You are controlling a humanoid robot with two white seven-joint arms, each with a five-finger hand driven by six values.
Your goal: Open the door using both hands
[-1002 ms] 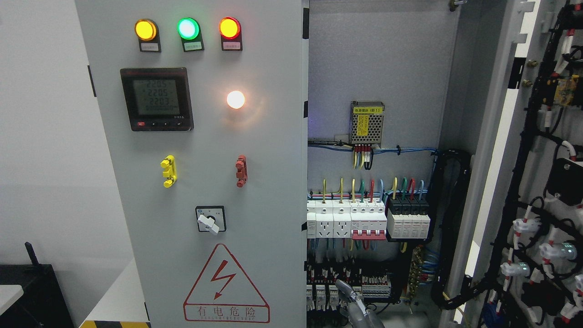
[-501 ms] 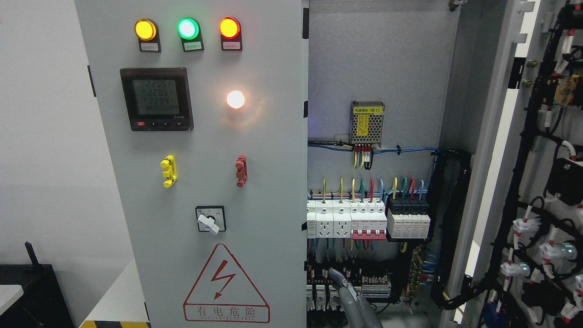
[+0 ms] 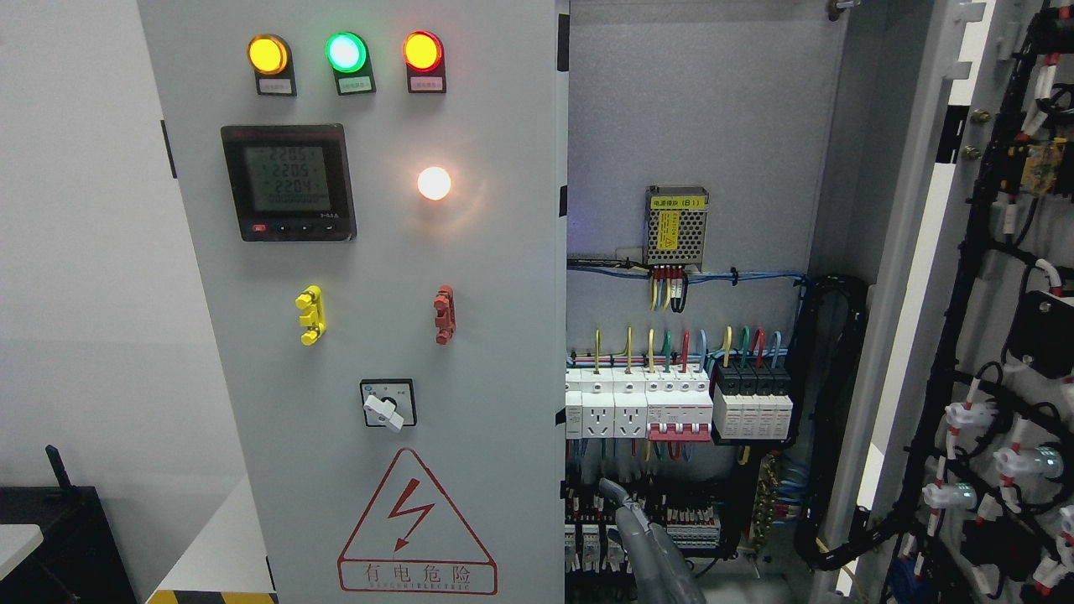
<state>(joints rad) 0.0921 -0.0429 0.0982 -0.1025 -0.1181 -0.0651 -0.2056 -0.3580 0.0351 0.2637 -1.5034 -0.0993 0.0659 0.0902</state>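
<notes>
**Helper:** Start at the left of the frame. The left door [image 3: 377,268] is shut. It is a flat, smooth sheet of grey painted metal. Up top it has three round shiny lamps [image 3: 346,52], and under them a square black meter [image 3: 289,182] with a glass face.

**Checker:** What has changed for you?

**Helper:** Look at the bottom, just right of the middle. Your right hand [image 3: 642,537] has come up higher and slid left in the last second. It is now close to the free edge of the left door, but not touching it.

**Checker:** How is the hand?

**Helper:** It is grey and smooth. Its fingers [image 3: 611,491] are stretched out straight, close together, and hold nothing. Your left hand is not in the frame.

**Checker:** So what does that mean?

**Helper:** I think you are reaching for that edge to pull the door open. Behind the hand are hard white plastic switch blocks [image 3: 680,407] and thin bendy wires.

**Checker:** And far right?

**Helper:** The right door [image 3: 923,252] is already swung wide, showing black cables on its back.
</notes>
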